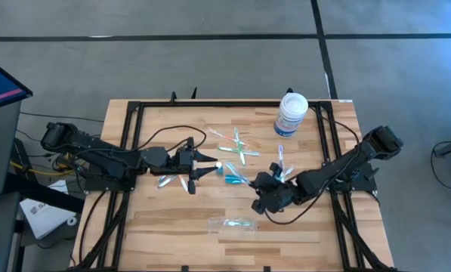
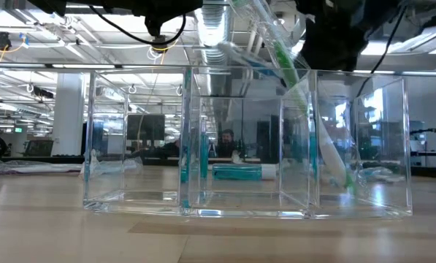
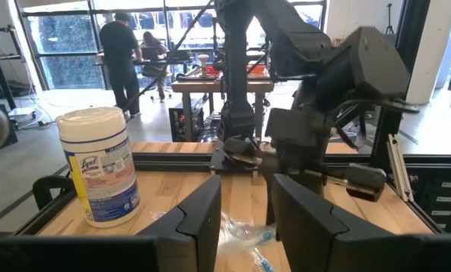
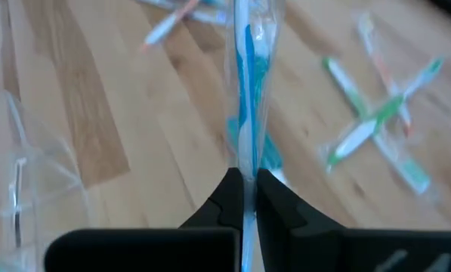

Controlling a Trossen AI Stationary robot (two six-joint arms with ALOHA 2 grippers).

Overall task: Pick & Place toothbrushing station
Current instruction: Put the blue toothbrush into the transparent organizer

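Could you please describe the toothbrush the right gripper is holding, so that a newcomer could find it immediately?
Start at the white tub at the table's far edge and come toward the right arm. The right gripper is shut on a blue toothbrush in a clear wrapper. Unlike the green toothbrushes lying crossed on the wood, it is lifted.

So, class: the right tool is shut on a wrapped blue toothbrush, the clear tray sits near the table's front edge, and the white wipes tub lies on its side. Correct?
Not quite. The white wipes tub stands upright, as the left wrist view shows. The rest holds: the right tool is shut on the wrapped blue toothbrush, and the clear tray sits near the table's front edge.
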